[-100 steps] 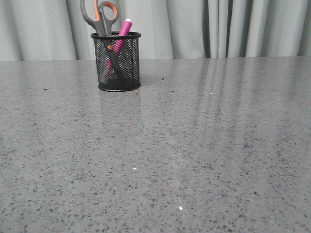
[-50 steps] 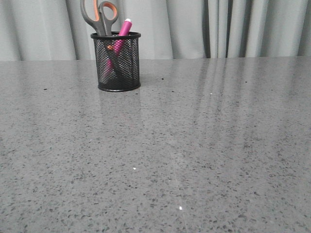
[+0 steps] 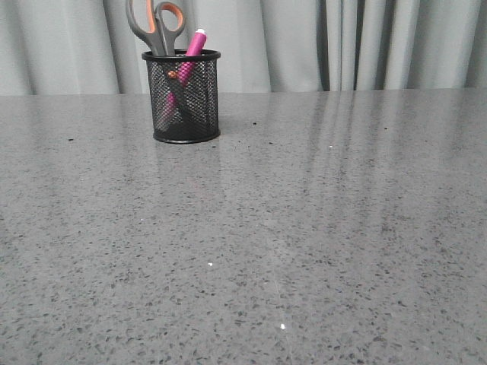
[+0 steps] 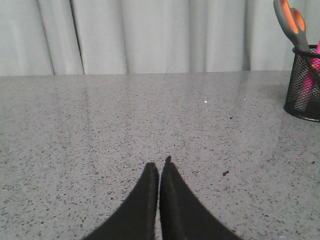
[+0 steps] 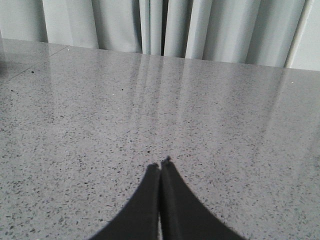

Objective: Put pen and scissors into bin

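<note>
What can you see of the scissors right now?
The scissors stand blades-down in the black wire-mesh bin toward the table's back, left of centre. Dark grey handle loops lined in orange rise above the rim; the blades show dimly through the mesh. The pink pen leans beside them in the same bin. Neither gripper touches them.

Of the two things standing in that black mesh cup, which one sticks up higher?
The scissors: their grey, orange-lined handles rise well above the rim of the bin, while the pink pen leans beside them and only its tip clears it.
</note>
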### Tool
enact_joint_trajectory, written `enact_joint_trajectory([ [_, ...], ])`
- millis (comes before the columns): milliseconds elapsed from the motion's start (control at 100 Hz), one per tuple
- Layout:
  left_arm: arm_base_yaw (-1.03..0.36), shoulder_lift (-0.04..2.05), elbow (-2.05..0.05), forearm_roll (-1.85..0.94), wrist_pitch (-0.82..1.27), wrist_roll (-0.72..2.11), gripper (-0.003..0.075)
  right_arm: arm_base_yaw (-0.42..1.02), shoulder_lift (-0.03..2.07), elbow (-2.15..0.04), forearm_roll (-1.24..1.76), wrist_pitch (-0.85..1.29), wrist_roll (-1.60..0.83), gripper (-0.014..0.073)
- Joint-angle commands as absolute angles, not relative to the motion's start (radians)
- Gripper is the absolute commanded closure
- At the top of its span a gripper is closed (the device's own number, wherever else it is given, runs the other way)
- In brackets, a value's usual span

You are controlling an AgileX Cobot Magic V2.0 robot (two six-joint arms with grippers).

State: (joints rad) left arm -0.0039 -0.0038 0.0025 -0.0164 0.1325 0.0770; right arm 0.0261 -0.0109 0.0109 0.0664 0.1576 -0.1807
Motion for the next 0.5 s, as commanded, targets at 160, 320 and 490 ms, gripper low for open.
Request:
enact_joint_trajectory([
  [160, -0.002, -0.035, 0.047, -0.025, 0.054, 0.067, 0.0739, 0.027, -0.031, 0.025, 0.053, 0.072, -0.178, 0.0662],
  [320, -0.002, -0.035, 0.047, -0.025, 0.054, 0.067, 0.0739, 0.027, -0.031, 0.025, 0.051, 0.148, -0.178, 0.0662],
  [490, -0.002, -0.035, 0.047, -0.025, 0.054, 0.067, 0.0739, 0.027, -0.031, 0.025, 0.051, 0.152, -0.178, 0.0662],
])
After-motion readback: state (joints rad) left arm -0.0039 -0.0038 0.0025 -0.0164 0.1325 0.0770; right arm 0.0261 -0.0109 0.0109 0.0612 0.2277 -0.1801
